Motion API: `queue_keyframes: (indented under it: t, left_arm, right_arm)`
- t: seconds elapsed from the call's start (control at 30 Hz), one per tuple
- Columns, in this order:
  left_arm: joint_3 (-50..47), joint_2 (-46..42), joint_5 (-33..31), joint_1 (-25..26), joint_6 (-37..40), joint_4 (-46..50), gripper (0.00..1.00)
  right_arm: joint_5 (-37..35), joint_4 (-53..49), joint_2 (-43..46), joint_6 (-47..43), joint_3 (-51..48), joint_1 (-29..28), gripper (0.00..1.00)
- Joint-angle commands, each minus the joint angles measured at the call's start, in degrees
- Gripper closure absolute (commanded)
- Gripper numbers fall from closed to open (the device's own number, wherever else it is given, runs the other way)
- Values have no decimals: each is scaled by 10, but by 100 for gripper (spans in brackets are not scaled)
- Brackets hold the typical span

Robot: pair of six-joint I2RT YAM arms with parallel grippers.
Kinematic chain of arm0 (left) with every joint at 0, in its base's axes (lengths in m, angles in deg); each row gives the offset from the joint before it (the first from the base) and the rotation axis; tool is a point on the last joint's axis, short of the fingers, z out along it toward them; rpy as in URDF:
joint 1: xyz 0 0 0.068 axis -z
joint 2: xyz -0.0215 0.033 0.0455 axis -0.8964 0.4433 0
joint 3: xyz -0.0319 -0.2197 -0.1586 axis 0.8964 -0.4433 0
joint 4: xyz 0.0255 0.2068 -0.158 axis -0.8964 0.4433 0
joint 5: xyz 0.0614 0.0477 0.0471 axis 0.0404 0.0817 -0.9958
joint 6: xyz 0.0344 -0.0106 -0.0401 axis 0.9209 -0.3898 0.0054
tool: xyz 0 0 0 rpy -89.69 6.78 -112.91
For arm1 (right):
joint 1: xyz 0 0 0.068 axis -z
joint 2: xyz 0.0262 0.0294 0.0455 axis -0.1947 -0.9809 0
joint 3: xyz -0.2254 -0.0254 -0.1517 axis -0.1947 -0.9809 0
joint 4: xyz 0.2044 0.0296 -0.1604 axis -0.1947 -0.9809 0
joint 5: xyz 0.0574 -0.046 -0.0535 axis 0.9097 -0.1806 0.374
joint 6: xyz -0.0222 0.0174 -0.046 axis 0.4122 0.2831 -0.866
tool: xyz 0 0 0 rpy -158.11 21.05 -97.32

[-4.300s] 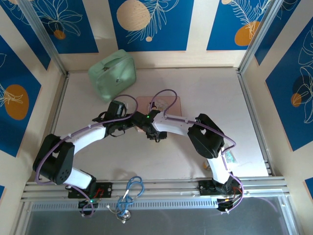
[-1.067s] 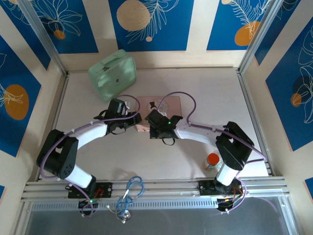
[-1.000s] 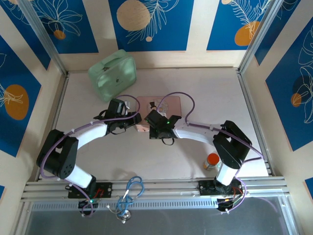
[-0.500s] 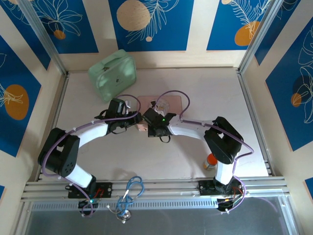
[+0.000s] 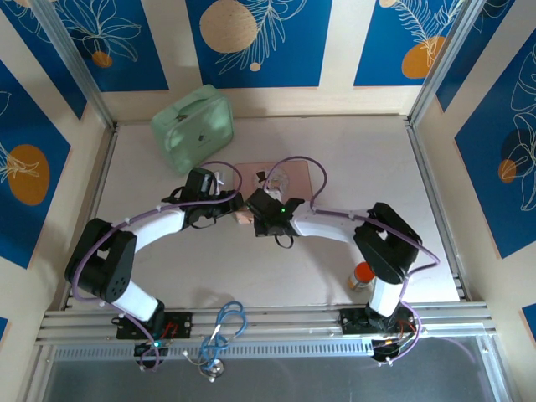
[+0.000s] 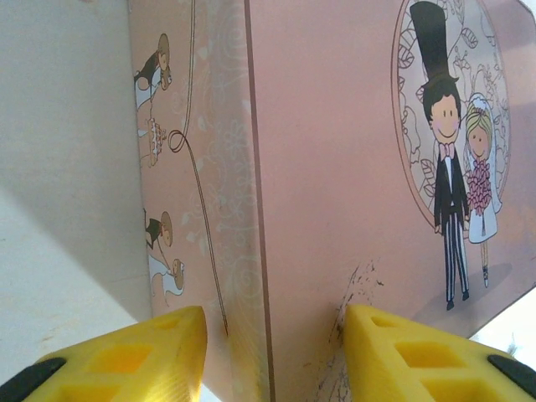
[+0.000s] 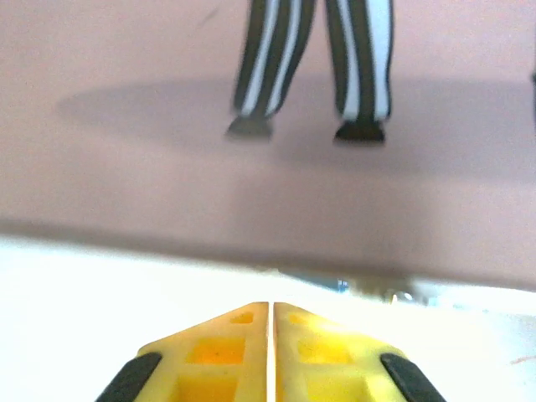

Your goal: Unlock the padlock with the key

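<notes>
In the top view a green case [image 5: 193, 126] sits at the upper left. Near the middle, the left gripper [image 6: 268, 352] has its yellow fingers [image 6: 126, 356] spread wide on both sides of the pink tin's [image 6: 352, 167] corner. The tin is smooth and flat, with a drawn bride and groom. The right gripper [image 7: 272, 356] is pressed closed, with nothing between its fingers. The padlock [image 7: 394, 293], tiny and shiny with a blue bit, lies just ahead of it, up and to the right, by the tin's lower edge. The right arm looks nearer.

Pale beige surface [image 5: 335, 142], evenly lit. Enclosure walls [image 5: 260, 42] carry blue panels with white leaf outlines and orange discs. Aluminium rails [image 5: 276, 322] along near edge.
</notes>
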Motion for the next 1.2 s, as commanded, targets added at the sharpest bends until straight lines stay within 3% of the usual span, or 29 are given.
queue_keyframes:
  t: [0.0,0.5,1.0,1.17]
  left_arm:
    - [17,9,10,-4,21,65,54]
    - [43,16,1,-4,44,97,57]
    - [45,19,11,-4,56,102,60]
    - [44,21,13,-4,58,103,60]
  right_arm:
    - [-6,33,52,-12,-31,-7,86]
    - [26,40,-6,-26,-9,14,92]
    - [-31,-6,-53,-44,57,28,91]
    - [-29,-4,-17,-42,37,10,90]
